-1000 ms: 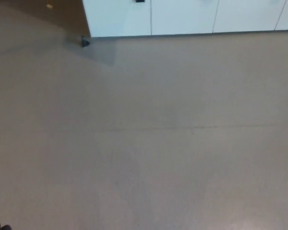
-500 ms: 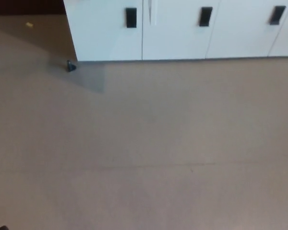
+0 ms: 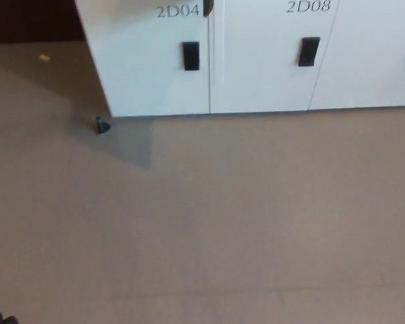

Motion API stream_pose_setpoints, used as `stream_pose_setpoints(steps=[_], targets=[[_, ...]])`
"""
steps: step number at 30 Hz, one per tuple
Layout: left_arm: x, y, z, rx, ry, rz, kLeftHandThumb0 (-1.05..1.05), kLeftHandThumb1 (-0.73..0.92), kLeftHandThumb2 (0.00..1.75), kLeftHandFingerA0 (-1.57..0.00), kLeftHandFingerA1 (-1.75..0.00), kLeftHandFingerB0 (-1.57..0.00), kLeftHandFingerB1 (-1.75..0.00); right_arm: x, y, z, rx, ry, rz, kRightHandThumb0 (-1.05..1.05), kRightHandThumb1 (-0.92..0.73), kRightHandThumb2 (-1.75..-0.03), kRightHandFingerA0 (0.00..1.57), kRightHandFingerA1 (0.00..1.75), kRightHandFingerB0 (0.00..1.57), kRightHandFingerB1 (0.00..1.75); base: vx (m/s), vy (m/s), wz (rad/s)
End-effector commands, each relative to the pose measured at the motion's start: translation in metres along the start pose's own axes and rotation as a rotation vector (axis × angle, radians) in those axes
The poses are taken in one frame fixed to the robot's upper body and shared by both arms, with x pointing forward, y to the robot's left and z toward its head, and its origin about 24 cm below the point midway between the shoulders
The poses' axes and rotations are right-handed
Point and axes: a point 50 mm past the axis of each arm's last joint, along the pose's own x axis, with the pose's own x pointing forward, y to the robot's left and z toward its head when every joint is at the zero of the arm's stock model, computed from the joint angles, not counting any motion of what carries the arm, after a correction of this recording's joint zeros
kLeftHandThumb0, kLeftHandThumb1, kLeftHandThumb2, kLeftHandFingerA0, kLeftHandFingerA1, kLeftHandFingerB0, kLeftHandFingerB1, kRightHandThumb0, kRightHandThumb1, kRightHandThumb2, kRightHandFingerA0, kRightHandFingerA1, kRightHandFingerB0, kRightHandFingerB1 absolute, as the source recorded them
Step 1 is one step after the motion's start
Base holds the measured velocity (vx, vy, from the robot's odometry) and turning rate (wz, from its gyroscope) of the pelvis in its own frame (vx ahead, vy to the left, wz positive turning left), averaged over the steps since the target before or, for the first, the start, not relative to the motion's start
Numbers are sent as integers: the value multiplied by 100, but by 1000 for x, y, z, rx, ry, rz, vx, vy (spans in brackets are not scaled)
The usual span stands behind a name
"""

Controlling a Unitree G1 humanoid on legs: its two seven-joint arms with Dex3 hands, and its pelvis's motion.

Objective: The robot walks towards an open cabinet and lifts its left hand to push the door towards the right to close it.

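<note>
Grey floor (image 3: 209,223) runs to white cabinets (image 3: 270,74) at the top. Door 2D04 (image 3: 155,61) stands there, likely light and rigid, hinged; push flat on its face beside the black handle (image 3: 190,55). Both hands' fingertips just show at the bottom corners.

The cabinet doors (image 3: 155,74) at the far side are plain white, each with a black rectangular handle (image 3: 190,55) and grey lettering — "2D04" (image 3: 177,11) on the left door, "2D08" (image 3: 308,6) to its right. The floor (image 3: 223,216) is a uniform beige-grey. Far left, a dark brown strip of wall (image 3: 30,20) — below it a small yellow scrap (image 3: 44,58) and a black doorstop (image 3: 102,125).
</note>
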Motion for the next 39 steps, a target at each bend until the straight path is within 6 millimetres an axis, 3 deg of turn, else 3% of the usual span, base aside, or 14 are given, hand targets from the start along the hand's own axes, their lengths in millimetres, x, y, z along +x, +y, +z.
stream_pose_setpoints(steps=[1,13,23,24,27,30,31,37,39], targets=[[-1,4,7,13,-17,13,-15,63,58,-65,-48,-49,-43,-2,-4,-2,-12,4,-20,-14,-66,-59,64,48,53,43,410,30,-31],[0,3,9,13,-22,-4,-14,65,59,-66,-49,-49,-43,-2,-5,-3,-14,4,-15,-14,-65,-59,62,48,50,42,458,204,-16],[-1,3,9,26,-19,-10,-15,65,59,-64,-49,-50,-43,-2,-5,-5,-32,10,-17,-14,-67,-59,62,47,49,41,403,-30,17],[-1,3,9,28,-20,-12,-15,65,59,-63,-49,-53,-44,-2,-5,-5,-34,9,-20,-22,-62,-66,64,53,50,46,400,-52,-7],[0,3,10,28,-16,-12,-15,65,59,-62,-49,-54,-44,-2,-5,-5,-39,7,-21,-15,-65,-59,65,48,53,43,367,-29,-19],[0,4,10,28,-16,-6,-15,64,58,-63,-49,-58,-45,-2,-4,-5,-32,9,-22,-22,-60,-65,63,52,50,46,351,1,-23],[-1,4,10,31,-17,-7,-15,66,59,-62,-49,-50,-43,-2,-5,-5,-33,11,-19,-15,-67,-59,62,47,51,42,347,20,-32],[0,3,10,35,-19,-13,-14,65,59,-63,-49,-54,-44,-2,-4,-5,-52,5,-4,-16,-65,-59,61,47,50,42,288,275,-22],[0,3,11,48,-21,-18,-16,66,59,-62,-49,-47,-42,-1,-4,-5,-55,7,-5,-16,-65,-59,63,47,50,41,133,202,-12]])
